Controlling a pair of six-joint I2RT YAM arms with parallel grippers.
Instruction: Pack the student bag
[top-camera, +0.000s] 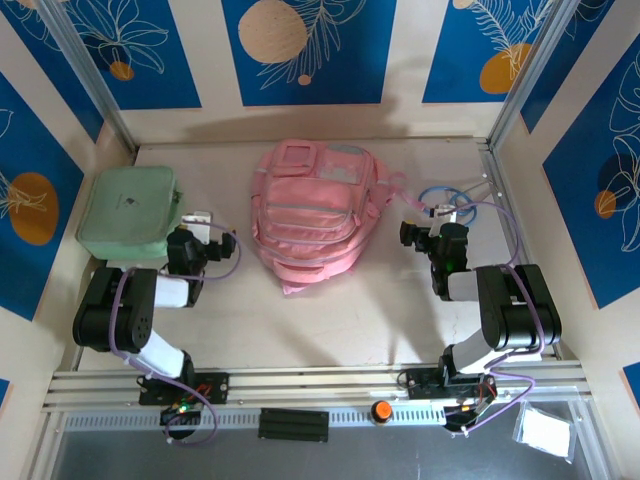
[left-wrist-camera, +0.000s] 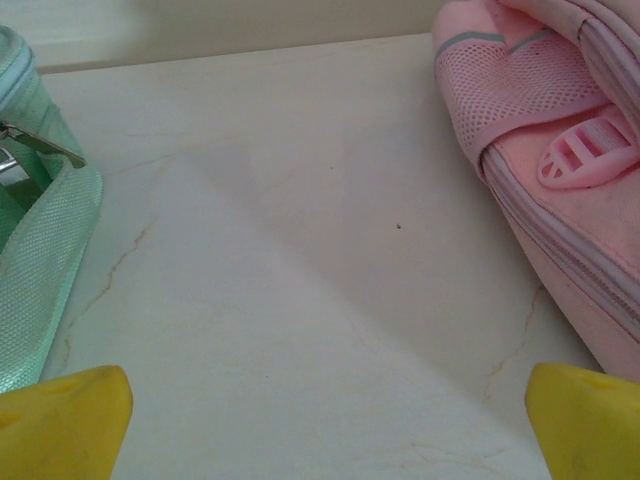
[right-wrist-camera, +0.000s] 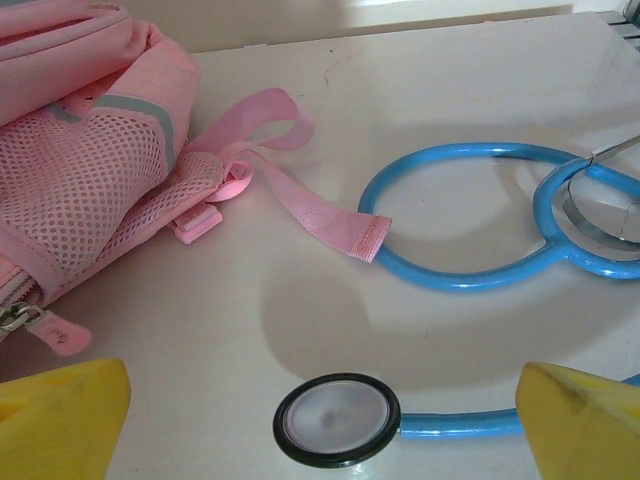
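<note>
The bag (top-camera: 315, 215) lies flat in the middle of the bench (top-camera: 330, 320), toward the back edge. Its long axis runs from the back edge to the near one, narrower end nearest the arms, and it sits between the two hands.

The left hand (left-wrist-camera: 325, 425) is open, fingers spread wide over bare bench. The bag's side is just off to its right, and the green case (top-camera: 130, 210) is close on its left, near the back left corner.

The right hand (right-wrist-camera: 320, 418) is open too. The bag lies to its left, with one loose strap (right-wrist-camera: 310, 190) trailing toward it. Neither hand touches the bag, and both stand about equally near it.

Ahead of the right hand, by the right edge, lies a blue stethoscope (right-wrist-camera: 470, 150). Its round disc (right-wrist-camera: 337, 420) sits just in front of the gap between the fingers (so this arm looks best placed to lift it). Carrying it to the bag would mean a move leftward. I cannot tell whether any pocket is unzipped to take it.
</note>
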